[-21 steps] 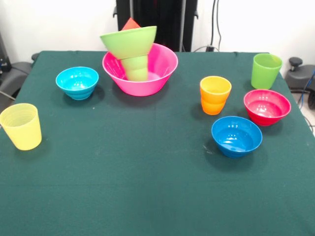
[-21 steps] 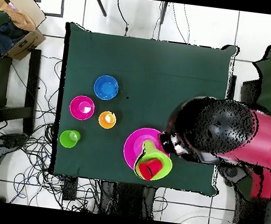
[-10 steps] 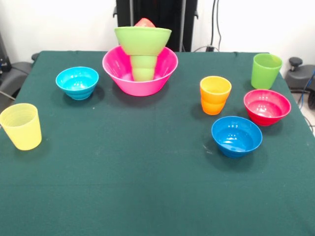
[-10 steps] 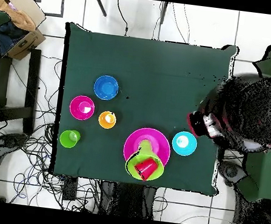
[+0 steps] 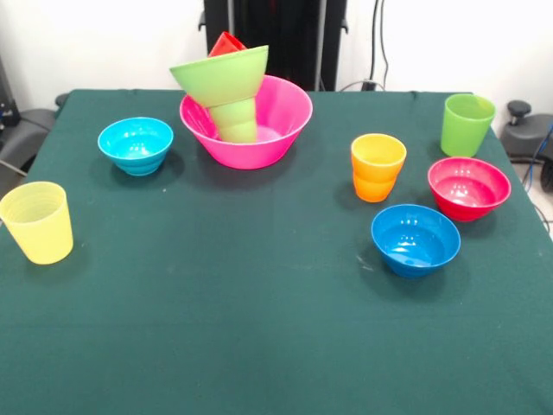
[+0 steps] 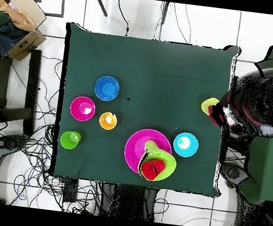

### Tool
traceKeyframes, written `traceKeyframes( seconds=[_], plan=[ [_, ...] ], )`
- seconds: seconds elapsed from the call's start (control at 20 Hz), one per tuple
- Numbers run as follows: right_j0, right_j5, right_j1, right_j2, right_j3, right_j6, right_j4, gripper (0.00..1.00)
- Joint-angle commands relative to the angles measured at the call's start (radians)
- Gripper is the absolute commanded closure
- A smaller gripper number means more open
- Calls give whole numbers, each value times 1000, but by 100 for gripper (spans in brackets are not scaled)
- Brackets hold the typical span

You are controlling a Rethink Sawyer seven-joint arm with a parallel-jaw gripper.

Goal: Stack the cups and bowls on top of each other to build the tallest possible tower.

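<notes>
Looking across the green desk point(image 5: 259, 328) from its near edge, with the pink bowl point(image 5: 251, 143) as landmark: well to the front left of it, upright, yellow cup point(image 5: 36, 223). To its front right, dark blue bowl point(image 5: 416, 239); just behind that, magenta bowl point(image 5: 469, 188), near but apart. Between those and the pink bowl, orange cup point(image 5: 378, 167), upright. Just left of the pink bowl, light blue bowl point(image 5: 136, 145), not touching. Far right, about level with it, lime cup point(image 5: 467, 124), upright.

Inside the pink bowl, the tower: small green cup point(image 5: 235, 121) upright on its floor, lime bowl point(image 5: 220, 76) perched on top and tilted hard to the left in the front view, red cup point(image 5: 227, 43) lying tipped in that bowl, only its edge showing above the rim.

Seen only from overhead: gripper point(image 6: 217, 114) at the desk's edge just beside the yellow cup, well apart from the pink bowl, under the dark arm point(image 6: 263, 106). Cannot tell whether open or closed.
</notes>
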Motion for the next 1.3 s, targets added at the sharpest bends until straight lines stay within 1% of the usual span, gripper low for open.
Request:
traceKeyframes(
  seconds=[0.05,0.15,0.25,0.35,0.4,0.45,0.55,0.65,0.75,0.85,0.95,1.1,1.2,1.3],
  plan=[
    [-27,-218,198,-11,108,-78,-108,0],
    [-26,-166,194,-8,75,-110,-113,0],
    [-28,-69,163,9,25,-168,-98,0],
    [-36,7,128,33,-19,-228,-85,0],
    [-43,11,115,39,-14,-256,-92,0],
    [-44,-2,120,39,-12,-258,-101,0],
    [-45,-48,167,29,-15,-237,-131,0],
    [-55,-89,217,25,-22,-216,-137,0],
    [-70,-127,231,26,-4,-212,-133,0],
    [-80,-149,221,33,18,-211,-122,0],
    [-72,-154,197,34,38,-200,-123,0],
    [-44,-165,177,31,64,-130,-105,0],
    [-23,-190,171,21,81,-83,-113,0],
    [-24,-176,138,29,97,-97,-99,0]
  ],
)
